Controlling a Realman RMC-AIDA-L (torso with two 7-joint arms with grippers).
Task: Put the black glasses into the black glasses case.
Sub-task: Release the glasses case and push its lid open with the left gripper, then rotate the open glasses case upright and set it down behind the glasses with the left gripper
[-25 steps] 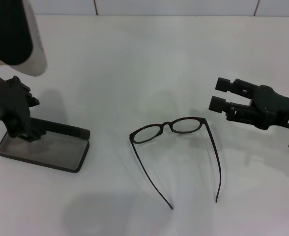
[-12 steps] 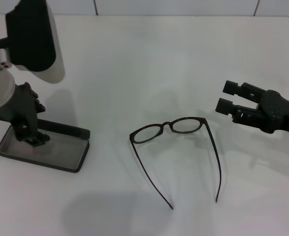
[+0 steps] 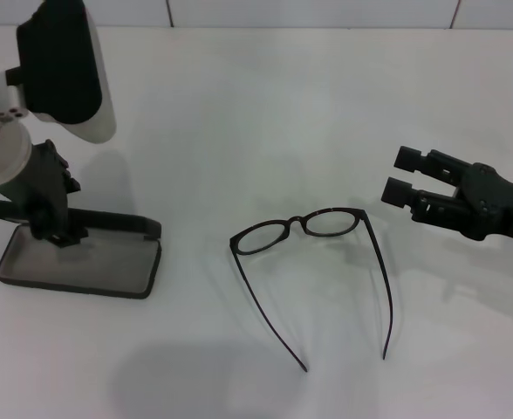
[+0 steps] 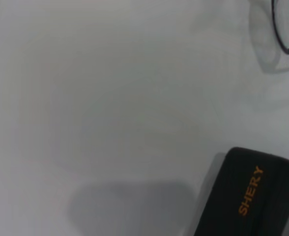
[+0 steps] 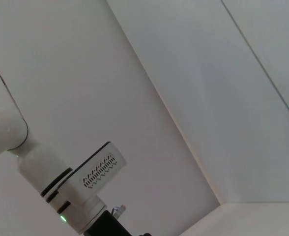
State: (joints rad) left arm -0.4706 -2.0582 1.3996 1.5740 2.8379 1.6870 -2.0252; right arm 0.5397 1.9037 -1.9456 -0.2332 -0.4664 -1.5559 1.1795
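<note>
The black glasses case lies open on the white tabletop, its grey-lined tray facing up and its lid standing along the far edge, and nothing is in it yet. The left gripper is down at the case's far left part, over the tray by the lid; whether its fingers are apart, together or clamped on the lid cannot be told, since the arm's own body hides them in the head view. The left wrist view shows only the outside of the case with orange lettering and a bit of one lens rim off beyond it. The black glasses lie well to the right of the case, apart from it, unfolded, with the lenses on the far side and both temple arms stretched toward the robot. Nothing touches them. The right gripper hovers further right of the case than the glasses do, just beyond the right lens, with its fingers apart and nothing between them. By my reckoning the opening of the case is done or nearly so, while the main work is all left: grasping the glasses, carrying them over to the case, laying them in the tray, and probably folding the temple arms so they fit.
</note>
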